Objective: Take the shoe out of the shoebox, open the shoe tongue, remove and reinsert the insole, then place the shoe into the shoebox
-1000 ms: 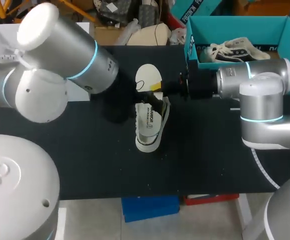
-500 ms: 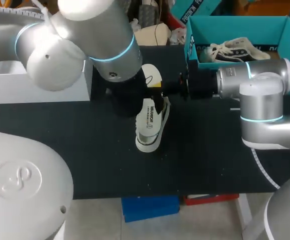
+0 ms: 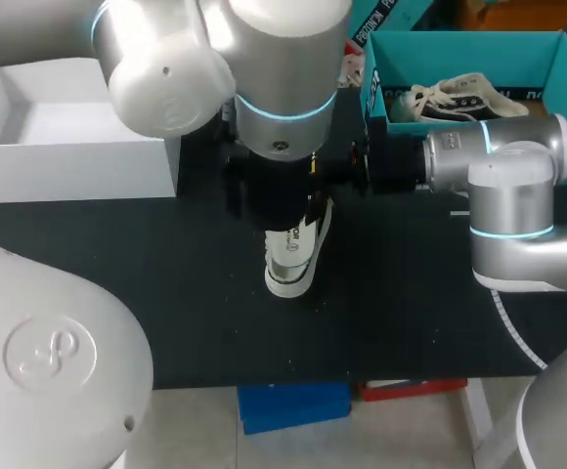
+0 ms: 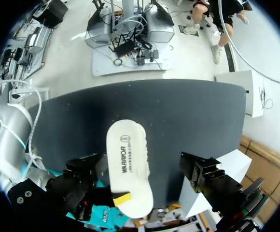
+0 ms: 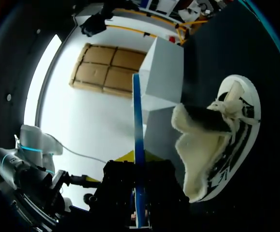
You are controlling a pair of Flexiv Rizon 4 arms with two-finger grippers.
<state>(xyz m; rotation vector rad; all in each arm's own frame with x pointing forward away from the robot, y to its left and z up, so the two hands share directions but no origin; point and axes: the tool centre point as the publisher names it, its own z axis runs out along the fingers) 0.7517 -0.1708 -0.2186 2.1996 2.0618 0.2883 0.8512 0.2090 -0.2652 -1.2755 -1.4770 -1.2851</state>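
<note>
Left gripper (image 4: 140, 165) hangs spread wide, holding nothing, straddling the white insole (image 4: 126, 154) held up out of the shoe (image 3: 285, 276), which lies on the table (image 3: 411, 313) outside the shoebox (image 3: 479, 47). Right gripper (image 3: 319, 170) pinches the insole at one end. Insole judged thin, light and floppy: pinch its edge at the end away from the tongue.

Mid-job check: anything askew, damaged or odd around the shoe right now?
Nothing damaged or spilled. The insole is out of the shoe, pinched at one end by the right gripper, which fits this step. The shoe's fleecy tongue flops wide open; the left gripper hangs open over the insole.
</note>
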